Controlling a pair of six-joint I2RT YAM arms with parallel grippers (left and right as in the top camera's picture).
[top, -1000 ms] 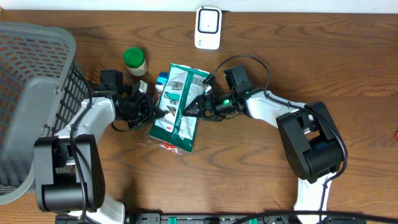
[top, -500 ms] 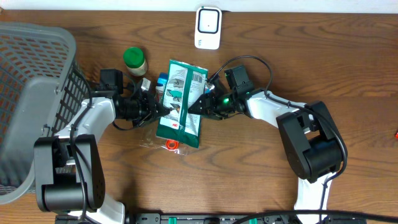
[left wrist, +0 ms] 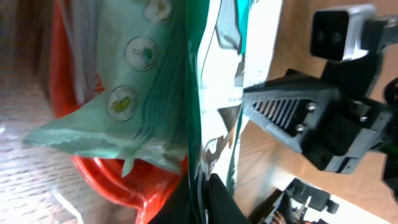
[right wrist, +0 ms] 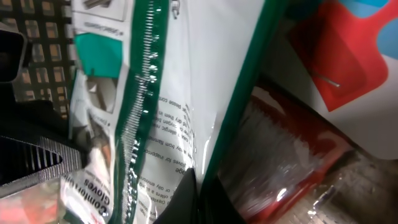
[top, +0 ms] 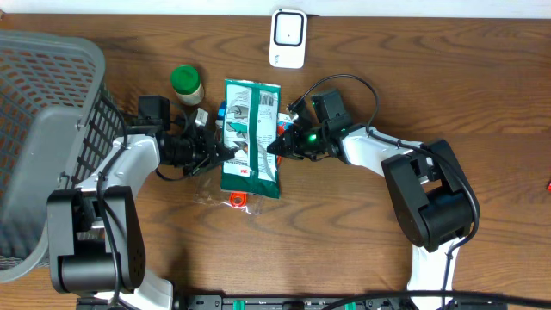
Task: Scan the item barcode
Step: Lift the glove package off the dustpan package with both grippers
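Wooden table [top: 448,77], left hand [top: 222,153] and right hand [top: 274,148] inward, tight on green packet [top: 250,129].

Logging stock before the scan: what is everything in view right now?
basket: one, grey, table's left end
jar: one, green lid, right of the basket
device: one, white, far edge, centre
packet: one, green and white, centre
wrapped item: one, red-orange in clear film, under the packet's near end
table: one, brown wood
left hand: one, black, shut on the packet's left edge
right hand: one, black, shut on its right edge
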